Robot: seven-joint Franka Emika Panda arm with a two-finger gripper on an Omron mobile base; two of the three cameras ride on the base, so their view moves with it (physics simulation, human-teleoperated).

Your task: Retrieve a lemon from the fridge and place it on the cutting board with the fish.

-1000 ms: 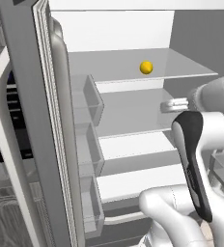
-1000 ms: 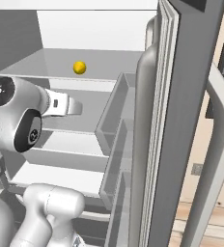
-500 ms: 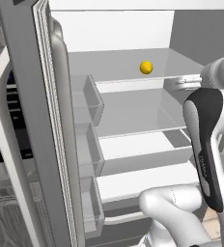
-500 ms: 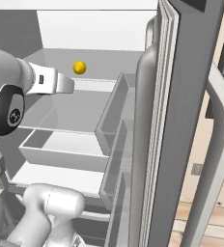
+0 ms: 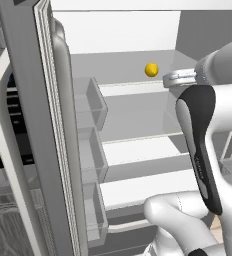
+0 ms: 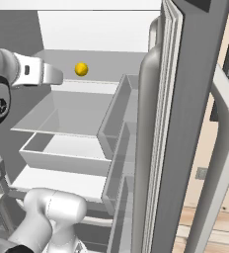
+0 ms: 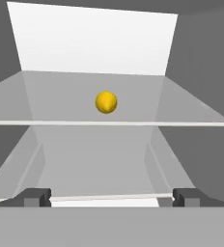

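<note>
The step in hand looks like the reach into the open fridge for the lemon, which sits alone on an upper shelf, near the front edge. The claw is wide open, empty, touching nothing. Next it should advance level until the fingers flank the fruit.

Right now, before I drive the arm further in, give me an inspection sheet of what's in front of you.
Surface: clear upper shelf in the open fridge, more shelves and drawers below.
Job's things: lemon alone on that shelf, untouched; board and fish nothing seen.
Clutter: nothing seen.
Gripper: gripper open, holding nothing, short of the shelf and pointed at the lemon.
Cables: nothing seen.
Surroundings: door bins, fridge doors swung open on both sides.
</note>
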